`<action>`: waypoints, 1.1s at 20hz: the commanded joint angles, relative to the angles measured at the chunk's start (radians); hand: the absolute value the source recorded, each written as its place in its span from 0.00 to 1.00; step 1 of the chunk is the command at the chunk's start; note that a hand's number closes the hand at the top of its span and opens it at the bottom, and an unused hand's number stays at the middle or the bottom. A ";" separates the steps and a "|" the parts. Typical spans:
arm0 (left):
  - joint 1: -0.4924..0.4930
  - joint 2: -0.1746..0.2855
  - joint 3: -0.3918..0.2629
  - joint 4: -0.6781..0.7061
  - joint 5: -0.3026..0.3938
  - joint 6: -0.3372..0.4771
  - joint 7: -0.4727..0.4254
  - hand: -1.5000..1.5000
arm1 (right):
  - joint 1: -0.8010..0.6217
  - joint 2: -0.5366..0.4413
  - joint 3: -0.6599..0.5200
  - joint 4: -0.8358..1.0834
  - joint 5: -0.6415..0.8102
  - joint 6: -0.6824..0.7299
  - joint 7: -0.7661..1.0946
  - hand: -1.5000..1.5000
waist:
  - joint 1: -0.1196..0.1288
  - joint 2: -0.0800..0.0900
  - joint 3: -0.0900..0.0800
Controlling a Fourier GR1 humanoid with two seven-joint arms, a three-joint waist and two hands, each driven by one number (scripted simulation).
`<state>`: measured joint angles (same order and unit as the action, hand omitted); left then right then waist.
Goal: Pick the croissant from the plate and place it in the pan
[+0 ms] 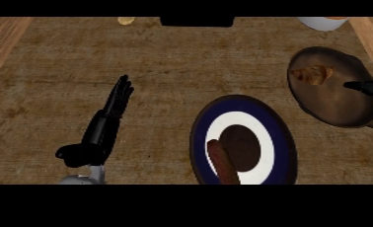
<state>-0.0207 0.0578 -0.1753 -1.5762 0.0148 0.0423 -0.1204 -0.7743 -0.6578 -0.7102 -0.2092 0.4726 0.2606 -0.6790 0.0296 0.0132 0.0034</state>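
The croissant point(312, 75) lies in the upper left part of the round brown pan point(331, 103) at the right. Below and left of the pan stands a plate point(280, 134) with a dark blue rim and a white middle. It carries a dark brown round piece point(242, 145) and a reddish sausage point(222, 163). My left hand point(108, 117) rests open on the counter at the left, fingers straight and pointing up, far from the plate. At the right edge a black tip of my right hand point(358, 87) shows over the pan, apart from the croissant; the rest is out of view.
A small yellow item point(125, 20) and a black block point(197, 21) sit at the counter's far edge. A white bowl point(320, 22) stands at the top right. Lighter wood strips border the counter at both sides.
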 commanded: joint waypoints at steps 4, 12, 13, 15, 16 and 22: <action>0.008 -0.005 -0.015 -0.058 -0.013 0.012 0.043 0.50 | 0.137 -0.127 0.004 0.029 -0.029 0.350 -0.147 0.00 | -0.007 -0.002 0.002; -0.039 0.015 0.033 -0.005 -0.001 -0.002 0.042 0.50 | 0.207 -0.104 0.049 -0.043 -0.044 0.367 -0.240 0.00 | -0.018 -0.007 0.000; -0.027 0.002 0.018 -0.036 0.002 0.002 0.043 0.50 | 0.244 -0.152 0.053 -0.040 -0.041 0.412 -0.272 0.00 | -0.016 -0.005 0.001; 0.002 -0.007 0.005 0.001 -0.013 0.002 0.008 0.50 | 0.249 -0.112 0.067 -0.054 -0.047 0.378 -0.278 0.00 | -0.017 -0.006 0.000; 0.019 0.002 -0.010 -0.075 -0.007 -0.002 0.061 0.50 | 0.274 -0.113 0.077 -0.057 -0.041 0.369 -0.304 0.00 | -0.010 -0.007 0.002; 0.001 0.011 0.033 -0.029 0.007 -0.009 0.028 0.50 | 0.324 -0.103 0.112 -0.075 -0.054 0.354 -0.336 0.00 | -0.018 -0.008 0.000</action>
<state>-0.0239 0.0598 -0.1573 -1.6009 0.0183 0.0359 -0.0866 -0.4948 -0.7593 -0.6127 -0.2862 0.4265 0.4587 -0.8431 0.0139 0.0068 0.0039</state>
